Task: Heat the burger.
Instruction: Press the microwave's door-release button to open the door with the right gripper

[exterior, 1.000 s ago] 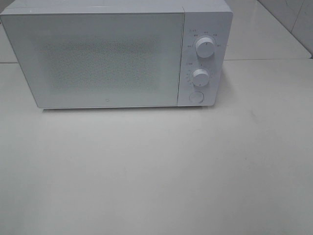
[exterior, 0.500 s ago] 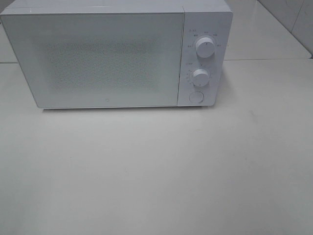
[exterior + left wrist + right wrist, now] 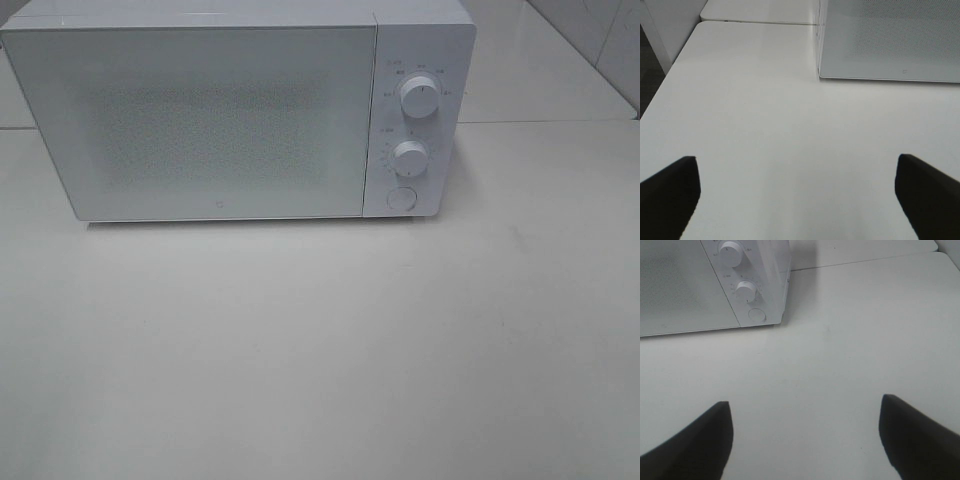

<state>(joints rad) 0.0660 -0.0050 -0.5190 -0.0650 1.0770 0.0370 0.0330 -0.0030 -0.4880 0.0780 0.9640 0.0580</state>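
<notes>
My left gripper [image 3: 796, 165] hangs wide open, holding nothing, over the white table [image 3: 765, 110]. The microwave [image 3: 890, 40] stands ahead of it, toward my right hand's side. My right gripper [image 3: 805, 402] is also spread wide and holds nothing. Ahead of it are the microwave's upper knob [image 3: 731, 253], lower knob [image 3: 746, 291] and round button [image 3: 757, 315]. The microwave door [image 3: 200, 120] is shut. I cannot see the burger, so I cannot tell where it is, which way it points or how it looks.
</notes>
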